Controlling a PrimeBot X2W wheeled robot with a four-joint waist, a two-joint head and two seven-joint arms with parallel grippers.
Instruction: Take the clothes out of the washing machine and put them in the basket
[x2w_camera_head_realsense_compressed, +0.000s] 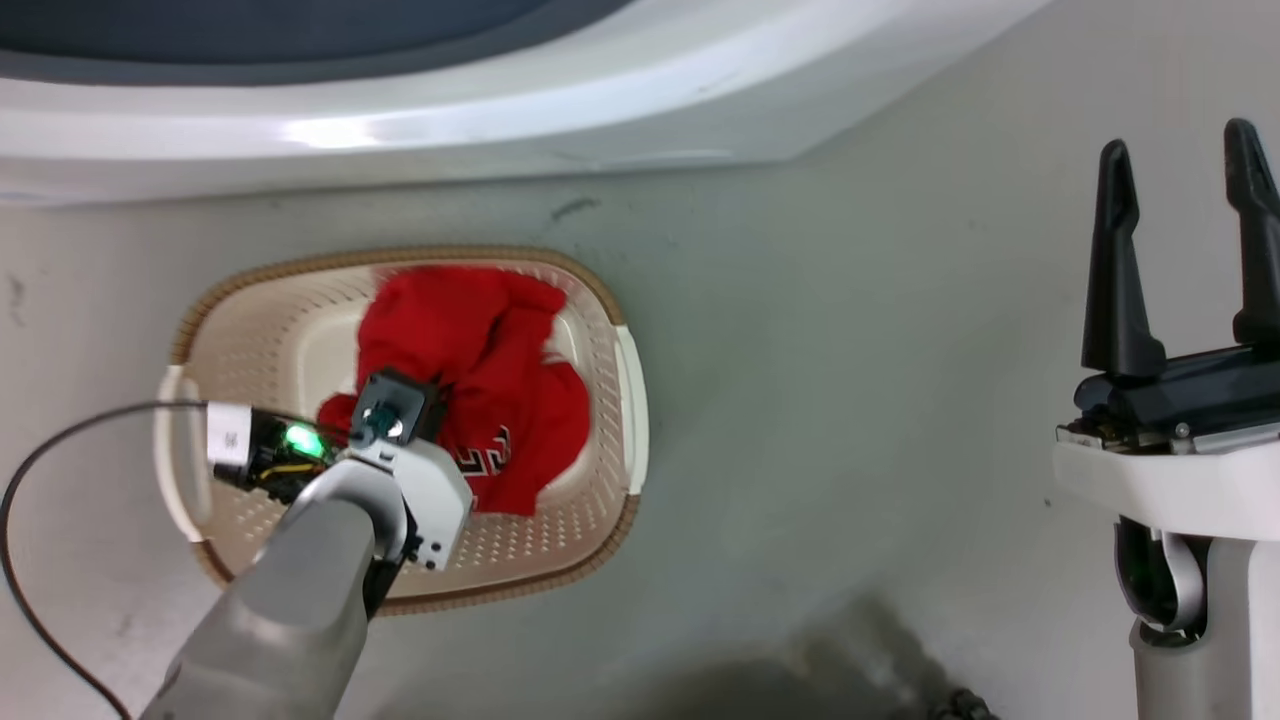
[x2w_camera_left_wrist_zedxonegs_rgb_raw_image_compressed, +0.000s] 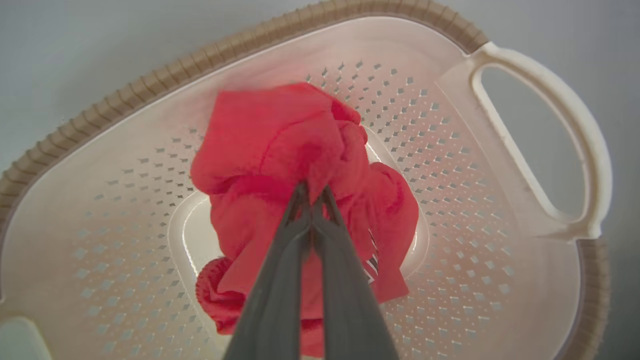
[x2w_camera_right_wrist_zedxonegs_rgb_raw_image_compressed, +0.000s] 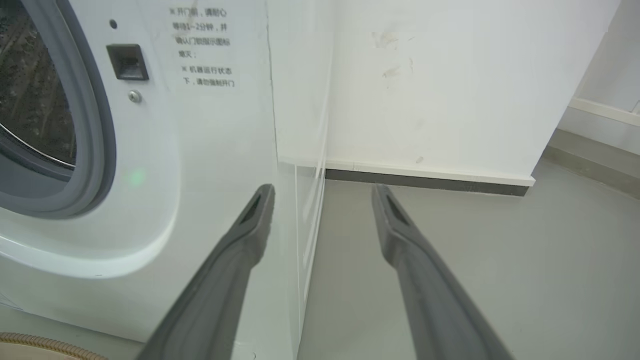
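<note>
left claw (x2w_camera_left_wrist_zedxonegs_rgb_raw_image_compressed: 312, 192) pinching red clothes (x2w_camera_left_wrist_zedxonegs_rgb_raw_image_compressed: 270, 130) at tips, in basket (x2w_camera_left_wrist_zedxonegs_rgb_raw_image_compressed: 125, 200) | right claw (x2w_camera_right_wrist_zedxonegs_rgb_raw_image_compressed: 322, 192) spread, empty

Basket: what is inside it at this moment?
Bunched red clothes, pinched by the left hand, are inside the basket. Anything beneath that pile is covered.

Bright, soft, evenly lit. Glare streak across the washer (x2w_camera_head_realsense_compressed: 330, 130), upper left of head view; faint shadow on floor (x2w_camera_head_realsense_compressed: 830, 650), bottom centre. Blurred along upper edge of clothes (x2w_camera_left_wrist_zedxonegs_rgb_raw_image_compressed: 280, 125), left wrist view; bowed at wrist-view edges.
</note>
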